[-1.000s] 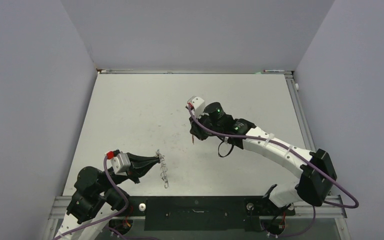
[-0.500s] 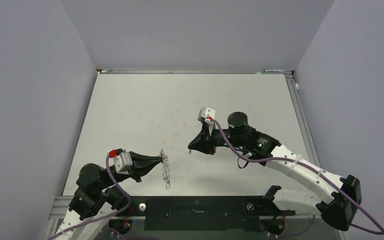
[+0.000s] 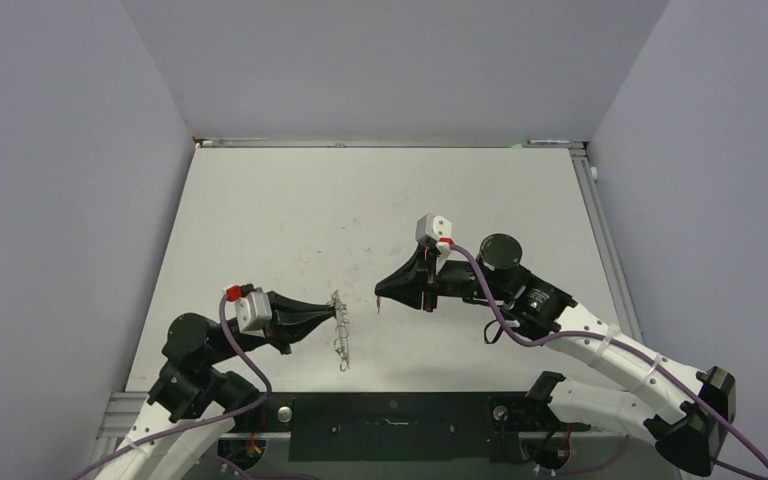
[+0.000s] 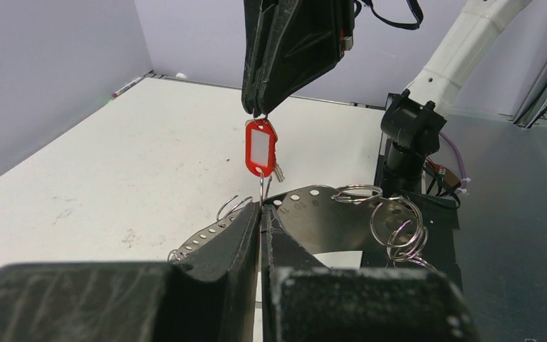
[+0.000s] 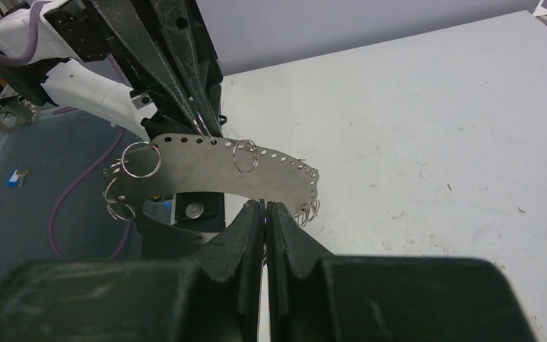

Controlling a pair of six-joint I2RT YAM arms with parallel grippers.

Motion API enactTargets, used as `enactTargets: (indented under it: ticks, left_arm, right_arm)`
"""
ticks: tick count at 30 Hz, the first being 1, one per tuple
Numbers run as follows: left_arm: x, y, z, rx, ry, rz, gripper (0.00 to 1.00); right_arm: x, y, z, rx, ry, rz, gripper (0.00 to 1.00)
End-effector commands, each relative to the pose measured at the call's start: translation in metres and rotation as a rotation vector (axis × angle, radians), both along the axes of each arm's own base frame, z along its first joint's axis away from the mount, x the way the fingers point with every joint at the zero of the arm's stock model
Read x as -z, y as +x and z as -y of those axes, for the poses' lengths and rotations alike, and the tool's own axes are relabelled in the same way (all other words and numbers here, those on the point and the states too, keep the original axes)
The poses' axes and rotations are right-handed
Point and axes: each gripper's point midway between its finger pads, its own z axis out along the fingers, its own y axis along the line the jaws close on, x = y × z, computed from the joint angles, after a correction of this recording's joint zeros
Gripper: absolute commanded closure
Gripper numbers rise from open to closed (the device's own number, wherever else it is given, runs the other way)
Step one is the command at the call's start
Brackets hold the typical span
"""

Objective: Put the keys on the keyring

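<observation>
Below the right gripper clamped on its top, red-tagged key, blade mostly hidden, left gripper just beneath, pinching keyring rim

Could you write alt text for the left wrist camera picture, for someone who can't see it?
A red-tagged key dangles from the right fingers, close above a flat metal keyring pinched between the left fingers in the foreground. Wire loops hang along the keyring's rim, over a white table.
</observation>
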Motion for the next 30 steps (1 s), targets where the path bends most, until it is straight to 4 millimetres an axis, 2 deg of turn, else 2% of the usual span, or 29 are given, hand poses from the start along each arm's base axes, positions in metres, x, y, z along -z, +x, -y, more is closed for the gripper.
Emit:
enactTargets:
  ticks: [1, 15, 21, 30]
  left_arm:
    - [-0.024, -0.005, 0.003, 0.038, -0.073, 0.058, 1.00]
    - [-0.020, -0.007, 0.003, 0.051, -0.081, 0.030, 1.00]
    - [-0.019, -0.009, 0.003, 0.056, -0.081, 0.027, 1.00]
    - [-0.017, -0.009, 0.003, 0.056, -0.076, 0.023, 1.00]
  right_arm:
    - [-0.029, -0.006, -0.006, -0.015, 0.122, 0.049, 0.95]
    - [-0.028, -0.033, -0.035, -0.105, 0.137, 0.071, 0.95]
    - [-0.025, -0.037, -0.044, -0.109, 0.128, 0.079, 0.95]
    - [-0.032, -0.041, -0.049, -0.099, 0.138, 0.099, 0.95]
